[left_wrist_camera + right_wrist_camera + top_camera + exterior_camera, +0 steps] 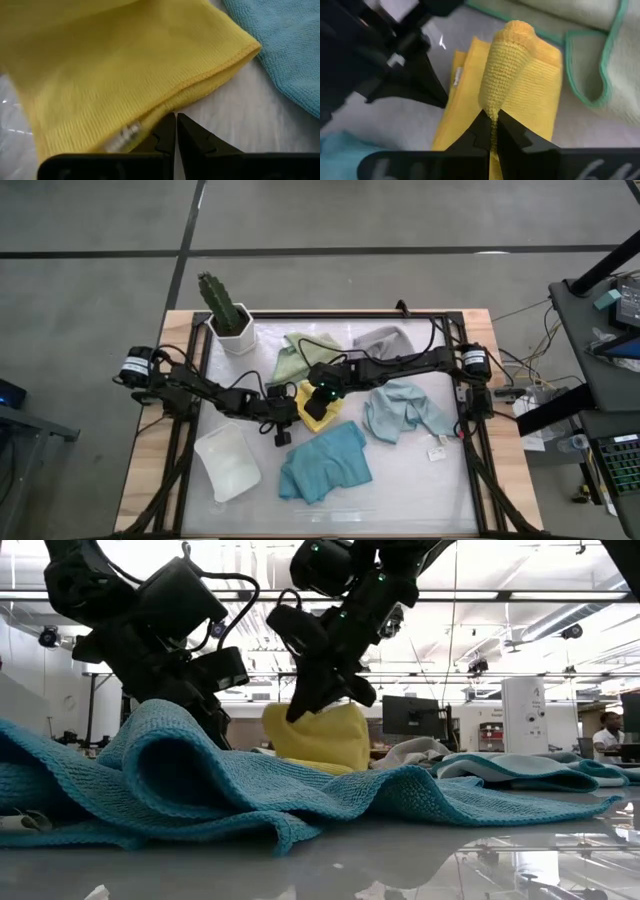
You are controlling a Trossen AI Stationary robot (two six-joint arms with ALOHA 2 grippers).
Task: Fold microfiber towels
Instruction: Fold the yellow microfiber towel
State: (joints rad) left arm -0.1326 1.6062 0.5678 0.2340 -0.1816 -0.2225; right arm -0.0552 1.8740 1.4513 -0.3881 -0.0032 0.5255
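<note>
The yellow towel is lying near the middle of the table, partly folded into layers. The right pincer is gripping a raised ridge of this towel, jaws closed on the cloth. The left pincer is sitting at the towel's edge with jaws closed; no cloth is visible between its tips. Judged from the layout, the task is at an early stage. The teal towel, pale blue towel, sage green towel and grey towel are lying crumpled and unfolded around it. The white tray is holding no towel.
</note>
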